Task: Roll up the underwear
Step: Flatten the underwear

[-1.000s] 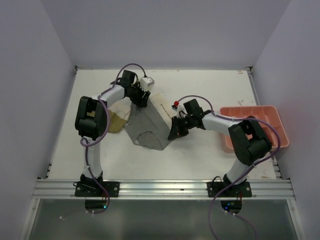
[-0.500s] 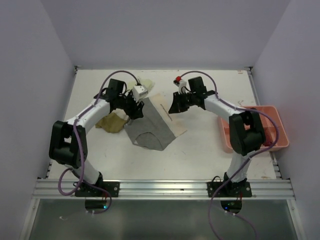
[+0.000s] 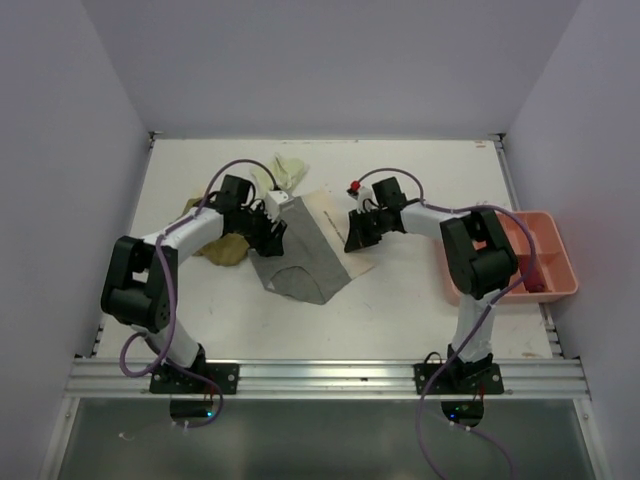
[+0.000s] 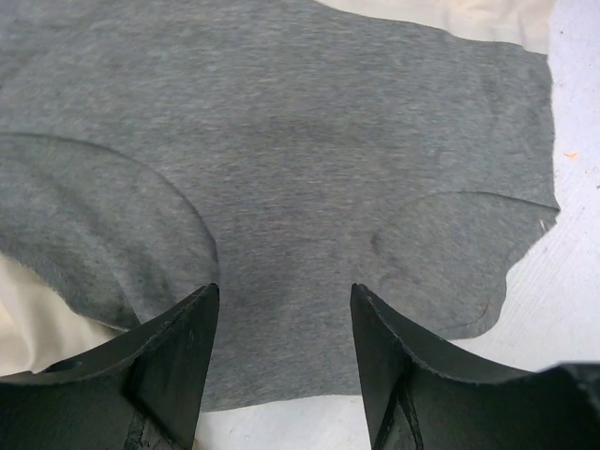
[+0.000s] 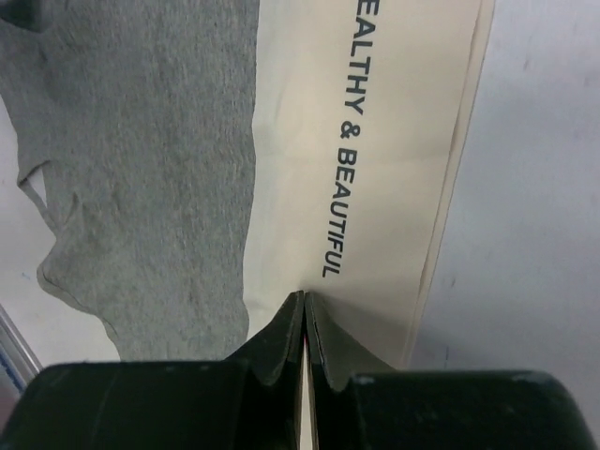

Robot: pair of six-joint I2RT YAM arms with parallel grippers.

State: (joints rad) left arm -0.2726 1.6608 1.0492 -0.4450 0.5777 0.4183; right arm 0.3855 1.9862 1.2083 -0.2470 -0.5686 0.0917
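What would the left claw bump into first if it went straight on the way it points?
Most likely the grey underwear: the left gripper is open, and that cloth fills the view between its fingers. How close the tips are is unclear.

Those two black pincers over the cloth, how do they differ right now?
The left pincer stands open, fingers well apart; the right pincer is shut, fingers pressed together. The left pincer hangs over the grey garment; the right pincer points at the same garment's cream waistband, beside its printed lettering. Shared: both are black, two-fingered, and low over the same garment.
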